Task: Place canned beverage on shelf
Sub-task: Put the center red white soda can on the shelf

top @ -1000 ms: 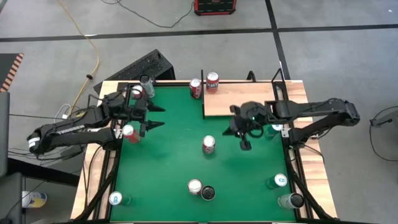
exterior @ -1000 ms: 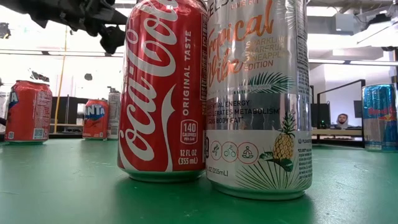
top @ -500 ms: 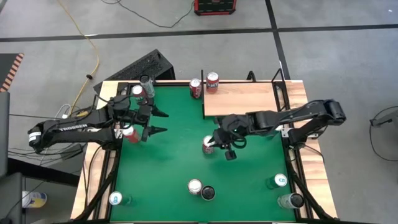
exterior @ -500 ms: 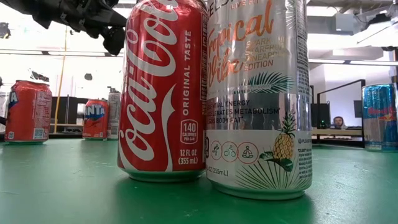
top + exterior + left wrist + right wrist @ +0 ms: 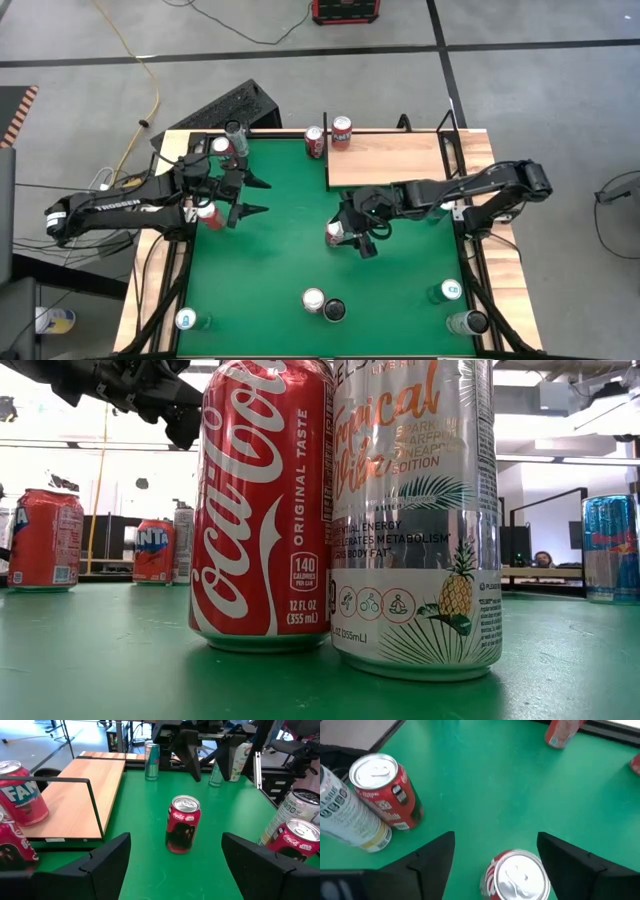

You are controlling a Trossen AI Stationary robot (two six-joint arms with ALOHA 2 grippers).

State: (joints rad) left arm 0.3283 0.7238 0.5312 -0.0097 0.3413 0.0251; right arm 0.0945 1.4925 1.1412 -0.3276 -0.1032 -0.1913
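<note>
Your right gripper (image 5: pixel 350 235) hovers spread over the red can (image 5: pixel 335 232) just short of the shelf (image 5: pixel 385 160), straddling it to pinch; left gripper (image 5: pixel 252 197) waits spread.

Layout, top-down: pale wood-grain shelf board (image 5: pixel 385 158) at table's far right w/ one red can (image 5: pixel 342 131) on its far-left corner.
Second red can (image 5: pixel 314 141) just left of board on the green table (image 5: pixel 280 260). Right gripper (image 5: pixel 352 237) over red-and-silver can (image 5: pixel 335 233) mid-table, before board. Left gripper (image 5: pixel 252 196) at left side. Red cola can (image 5: pixel 314 300) touching tall silver can (image 5: pixel 334 310) near front edge.
</note>
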